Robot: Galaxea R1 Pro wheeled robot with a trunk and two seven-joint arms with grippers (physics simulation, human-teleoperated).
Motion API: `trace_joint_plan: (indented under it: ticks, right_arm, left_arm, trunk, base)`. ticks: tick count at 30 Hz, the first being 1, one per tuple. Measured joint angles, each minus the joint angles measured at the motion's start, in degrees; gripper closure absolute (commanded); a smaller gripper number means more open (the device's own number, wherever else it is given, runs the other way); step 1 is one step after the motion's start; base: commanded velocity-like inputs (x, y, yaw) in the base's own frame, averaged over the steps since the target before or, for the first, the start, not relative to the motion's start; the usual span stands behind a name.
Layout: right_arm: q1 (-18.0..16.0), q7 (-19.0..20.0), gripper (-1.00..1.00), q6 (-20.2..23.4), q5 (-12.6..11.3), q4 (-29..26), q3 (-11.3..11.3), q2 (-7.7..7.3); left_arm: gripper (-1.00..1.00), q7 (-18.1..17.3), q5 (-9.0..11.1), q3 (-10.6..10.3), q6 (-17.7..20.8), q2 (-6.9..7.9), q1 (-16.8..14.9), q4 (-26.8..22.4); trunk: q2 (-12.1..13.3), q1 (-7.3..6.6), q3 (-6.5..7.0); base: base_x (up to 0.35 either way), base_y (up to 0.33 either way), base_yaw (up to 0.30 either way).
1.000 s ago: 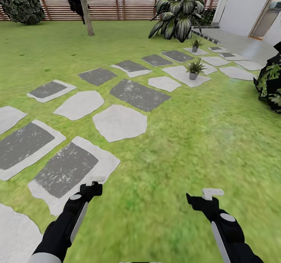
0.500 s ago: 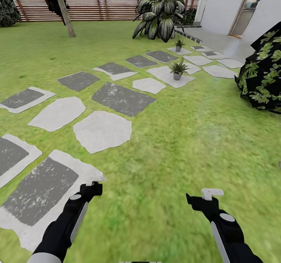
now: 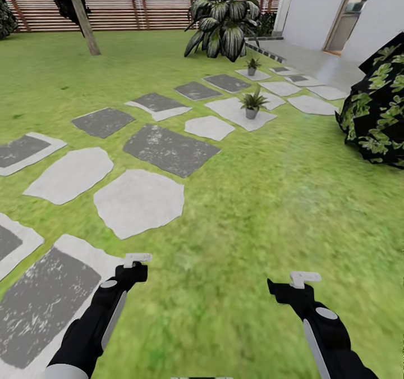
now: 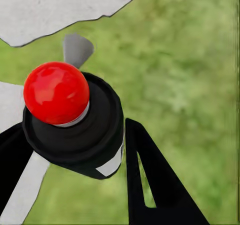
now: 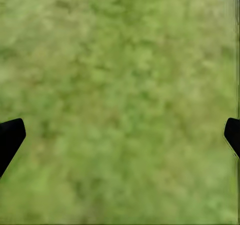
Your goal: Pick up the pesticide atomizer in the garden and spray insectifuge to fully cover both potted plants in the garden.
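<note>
Olive spiky potted plants [image 3: 252, 103] in grey pots on pale stepping stones [image 3: 235, 112]; right jaws wide apart, left unclear.

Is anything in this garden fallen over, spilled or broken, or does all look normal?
Nothing stands out. Both potted plants, the near one and the far one, stand upright on pale stepping stones. The lawn shows no spill or debris.

Dark leafy bush [image 3: 377, 109] at 3 o'clock: cut by frame edge. Far potted plant [image 3: 252, 65] at 1 o'clock: too small for leaf detail. Right gripper fingertips [image 5: 10, 136]: mostly cropped.
</note>
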Motion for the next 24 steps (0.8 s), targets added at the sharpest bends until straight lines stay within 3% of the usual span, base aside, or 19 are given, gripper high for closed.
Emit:
trace_joint_plan:
  ticks: [7, 24]
  right_arm:
    - [0.0, 0.0, -1.0, 0.0, 0.0, 0.1, 0.0, 0.0]
    - [0.0, 0.0, -1.0, 0.0, 0.0, 0.1, 0.1, 0.09]
  left_arm:
    - [1.0, 0.0, 0.0, 0.0, 0.0, 0.0, 0.0, 0.0]
    - [1.0, 0.0, 0.0, 0.0, 0.0, 0.0, 0.0, 0.0]
  trunk:
    - [0.0, 0.0, 0.0]
    - [0.0, 0.0, 0.0]
  base:
    - [0.341, 0.0, -0.266]
    - [0.341, 0.0, -0.011]
